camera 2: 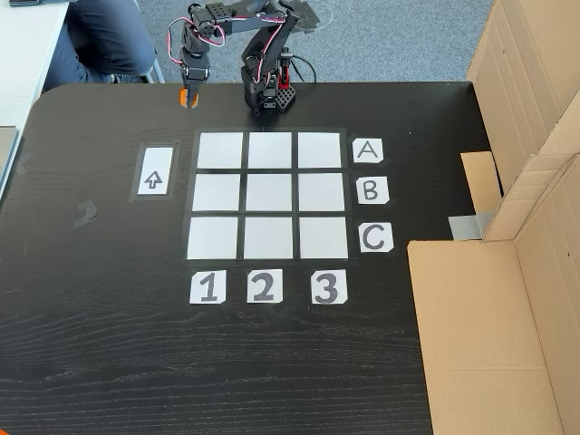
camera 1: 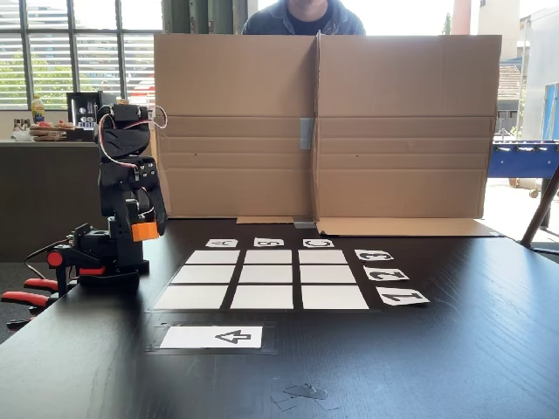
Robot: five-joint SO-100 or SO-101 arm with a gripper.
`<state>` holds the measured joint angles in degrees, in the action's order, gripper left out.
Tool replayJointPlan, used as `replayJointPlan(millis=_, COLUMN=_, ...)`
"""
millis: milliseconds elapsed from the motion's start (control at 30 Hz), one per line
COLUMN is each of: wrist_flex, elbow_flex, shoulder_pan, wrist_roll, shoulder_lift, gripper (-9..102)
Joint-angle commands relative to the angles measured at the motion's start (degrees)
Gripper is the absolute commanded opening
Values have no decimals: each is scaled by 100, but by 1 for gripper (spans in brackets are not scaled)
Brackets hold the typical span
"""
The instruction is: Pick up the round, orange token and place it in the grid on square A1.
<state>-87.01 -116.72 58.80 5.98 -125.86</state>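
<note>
- Nearest me in a fixed view, I see the arrow card [camera 1: 212,337] just before the grid [camera 1: 267,279].
- Beyond it, square A1 [camera 1: 213,257] lies bare, at the grid's near left corner.
- Farther left of the grid, my gripper [camera 1: 145,230] points down, fingers clamped on the token [camera 2: 188,97].

White label cards beside the grid [camera 2: 268,149] read A, B, C and 1, 2, 3.

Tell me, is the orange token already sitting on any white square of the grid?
No, the token sits at the gripper, outside the grid.
</note>
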Motion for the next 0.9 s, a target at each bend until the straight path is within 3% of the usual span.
replayJointPlan(millis=0, wrist_flex=44, elbow_flex=-264, shoulder_pan=-132, wrist_roll=-246, shoulder_lift=-220, gripper=8)
replayJointPlan(millis=333, wrist_flex=352, elbow_flex=-800, shoulder_pan=-580, wrist_roll=-659, shoulder_lift=272, gripper=9)
replayJointPlan(millis=867, wrist_flex=1854, elbow_flex=-1257, shoulder_pan=-1187, wrist_roll=-677, shoulder_lift=1626, gripper=9)
